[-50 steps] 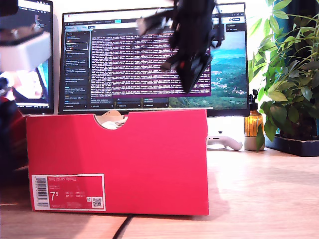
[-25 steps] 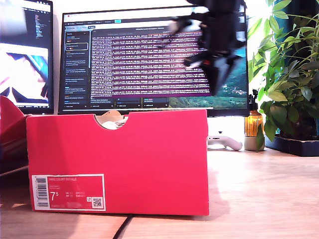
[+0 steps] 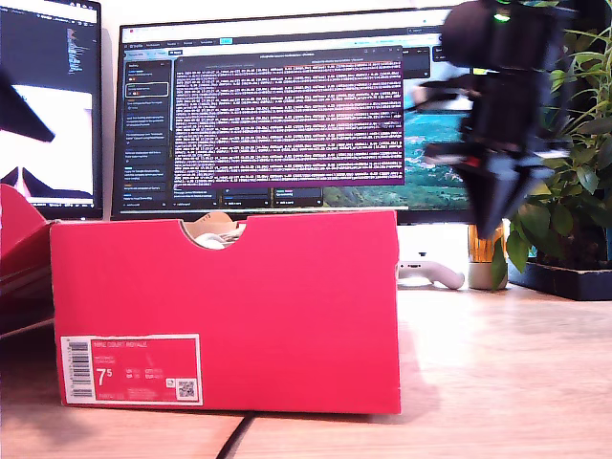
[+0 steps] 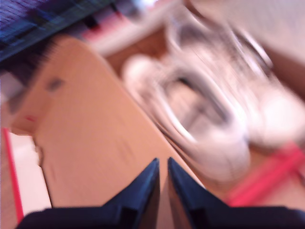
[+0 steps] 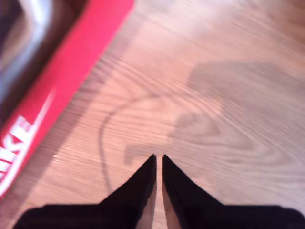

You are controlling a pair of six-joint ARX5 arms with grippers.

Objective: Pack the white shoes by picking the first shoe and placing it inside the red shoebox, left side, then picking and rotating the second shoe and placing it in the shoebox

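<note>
One red shoebox (image 3: pixel 225 311) held two white shoes (image 4: pixel 209 119); my first gripper (image 4: pixel 162 164) and my second gripper (image 5: pixel 158 160) were pinched narrow, empty. Wooden table (image 3: pixel 507 373), two monitors (image 3: pixel 287 115) behind.

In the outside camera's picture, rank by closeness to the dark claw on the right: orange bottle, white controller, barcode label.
1. Amber bottle, just behind my second gripper.
2. White controller, lower, toward the red shoebox.
3. Barcode label, far toward the exterior view's left.
</note>
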